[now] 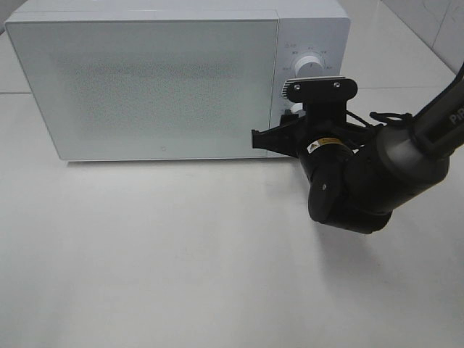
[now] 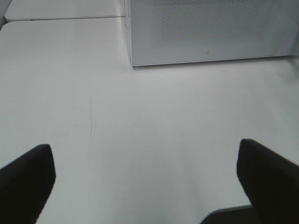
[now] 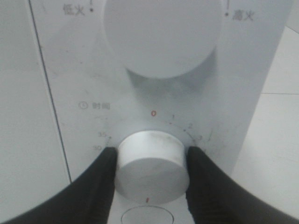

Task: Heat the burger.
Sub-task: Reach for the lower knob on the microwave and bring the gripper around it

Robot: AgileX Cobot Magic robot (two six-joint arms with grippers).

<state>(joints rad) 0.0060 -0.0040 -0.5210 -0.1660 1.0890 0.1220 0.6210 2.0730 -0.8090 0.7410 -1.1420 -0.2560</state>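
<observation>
White tabletop [image 1: 181,254] is stretching across the lower part of the exterior view, bare and pale. The right claw [image 3: 152,154] is clenching on the timer knob [image 3: 152,163]: its two black fingers [image 3: 100,186] are pressing against opposite sides of the round white knob, at the centre bottom of the right wrist frame. A small red mark is showing on the knob's lower edge, and a red zero is sitting above it on the printed scale. Just above, a larger upper knob [image 3: 163,32] is standing on the same control panel [image 3: 70,70]. Outward from there, the panel is forming the right end of a white microwave [image 1: 145,80], which is filling the upper left of the exterior frame. Its door [image 1: 145,43] is sitting closed, and the speckled window is showing nothing inside. Where the burger is cannot be told from any view. The left claw [image 2: 145,150] is hanging released above the tabletop, its fingers [image 2: 28,182] spread wide at the lower corners of the left wrist frame, well short of the microwave.
</observation>
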